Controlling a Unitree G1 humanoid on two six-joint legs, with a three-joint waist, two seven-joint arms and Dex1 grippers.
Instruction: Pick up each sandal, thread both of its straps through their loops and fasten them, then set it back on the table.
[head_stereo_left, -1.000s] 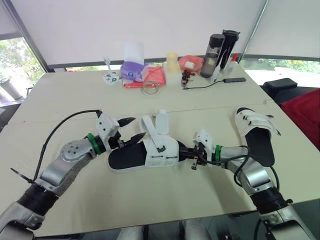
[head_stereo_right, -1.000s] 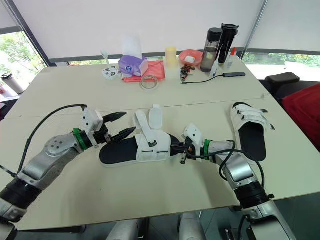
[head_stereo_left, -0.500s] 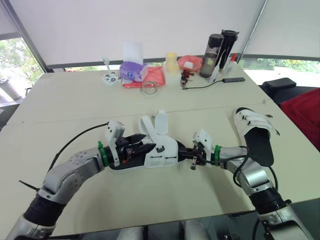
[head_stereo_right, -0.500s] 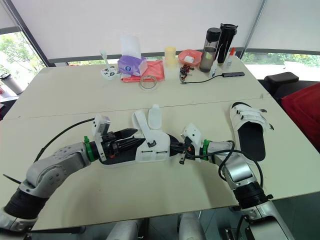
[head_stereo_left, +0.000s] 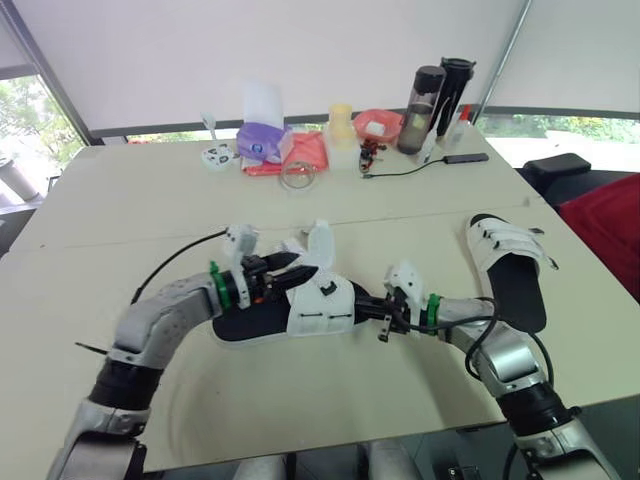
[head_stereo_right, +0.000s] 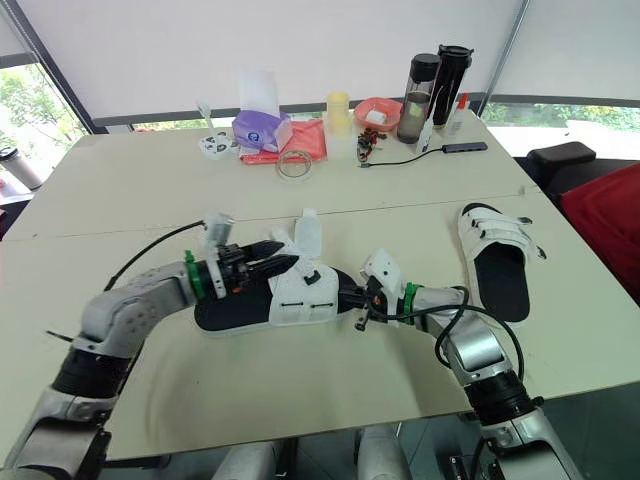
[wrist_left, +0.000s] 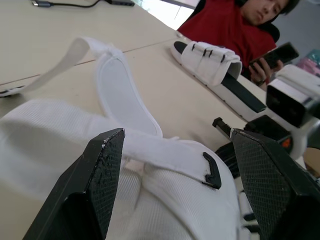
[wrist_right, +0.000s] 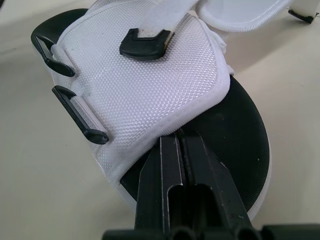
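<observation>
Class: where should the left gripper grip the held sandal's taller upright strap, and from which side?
Near its free tip, from the robot's left: the strap stands clear above the sandal, facing the open left gripper; the right gripper is shut at the white upper's edge.

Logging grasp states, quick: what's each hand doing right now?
Left hand: open, straddling a loose strap of the black-soled white sandal.
Right hand: closed on that sandal's edge.

White, waffle-textured sandal (wrist_right: 150, 90) with black sole (wrist_right: 235, 135) and loops (wrist_right: 80, 117)
</observation>
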